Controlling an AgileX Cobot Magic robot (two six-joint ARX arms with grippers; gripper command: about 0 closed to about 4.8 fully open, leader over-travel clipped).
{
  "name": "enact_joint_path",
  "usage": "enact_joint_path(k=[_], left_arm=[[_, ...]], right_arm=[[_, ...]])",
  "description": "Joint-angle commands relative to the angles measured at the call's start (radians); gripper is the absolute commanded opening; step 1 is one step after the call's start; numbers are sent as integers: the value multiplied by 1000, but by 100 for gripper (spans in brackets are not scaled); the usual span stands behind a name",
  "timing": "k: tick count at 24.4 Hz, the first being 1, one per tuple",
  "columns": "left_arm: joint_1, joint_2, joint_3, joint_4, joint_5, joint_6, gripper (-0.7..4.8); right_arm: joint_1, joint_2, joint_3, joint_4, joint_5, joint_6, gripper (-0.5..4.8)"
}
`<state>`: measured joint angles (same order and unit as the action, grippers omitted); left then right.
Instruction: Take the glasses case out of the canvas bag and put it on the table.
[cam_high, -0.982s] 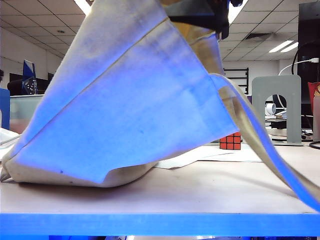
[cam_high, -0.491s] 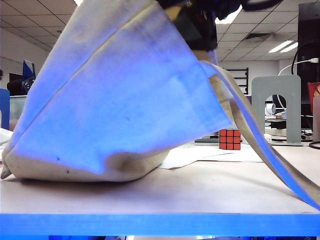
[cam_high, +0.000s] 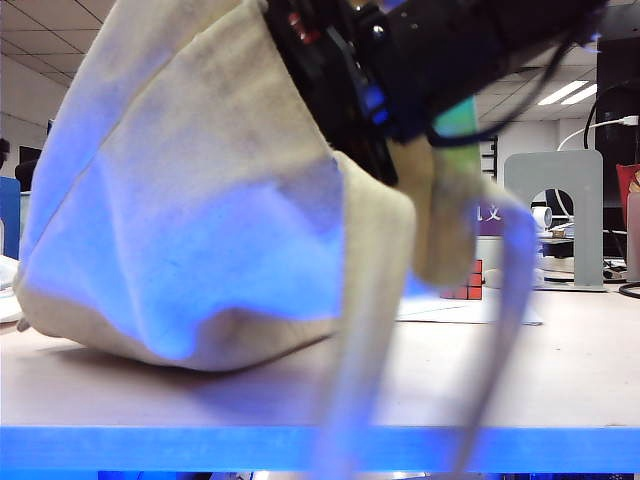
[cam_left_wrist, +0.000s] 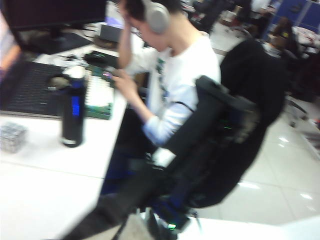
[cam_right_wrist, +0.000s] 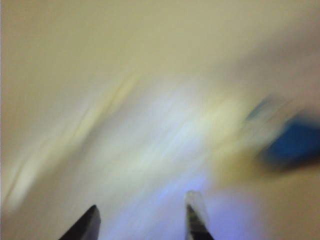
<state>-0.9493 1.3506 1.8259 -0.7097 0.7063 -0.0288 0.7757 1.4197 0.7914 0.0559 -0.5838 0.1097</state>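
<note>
Canvas bag (cam_high: 190, 220) slumps floppy and beige on the smooth table (cam_high: 500, 390); right gripper (cam_right_wrist: 142, 220) jaws parted near cloth, left gripper's clenched.

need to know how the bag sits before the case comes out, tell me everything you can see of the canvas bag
The canvas bag is a large, floppy beige cloth tote, its side washed in blue light. Its base rests on the table, bulging and creased, while its top is lifted out of the frame's upper edge. A dark robot arm presses against its upper right part. Two long straps hang blurred past the table's front edge. The right gripper, jaws apart, faces blurred beige cloth. The bag's opening cannot be seen.
</note>
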Motion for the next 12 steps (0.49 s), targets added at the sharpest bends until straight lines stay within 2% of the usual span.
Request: enact_joint_path(k=[1, 3, 5, 11, 12], left_arm=[[-36, -5, 5, 19, 15, -6, -6], [-65, -6, 5, 19, 12, -6, -6], [-65, -8, 5, 14, 15, -7, -6], [-65, -13, 5, 30, 33, -14, -6], [-65, -13, 5, 63, 38, -30, -6]], right_arm=[[4, 67, 19, 101, 5, 23, 221], [38, 171, 41, 158, 26, 29, 223], [49, 207, 64, 184, 83, 29, 263], [32, 228, 181, 199, 208, 29, 268], [34, 270, 198, 192, 232, 31, 343]])
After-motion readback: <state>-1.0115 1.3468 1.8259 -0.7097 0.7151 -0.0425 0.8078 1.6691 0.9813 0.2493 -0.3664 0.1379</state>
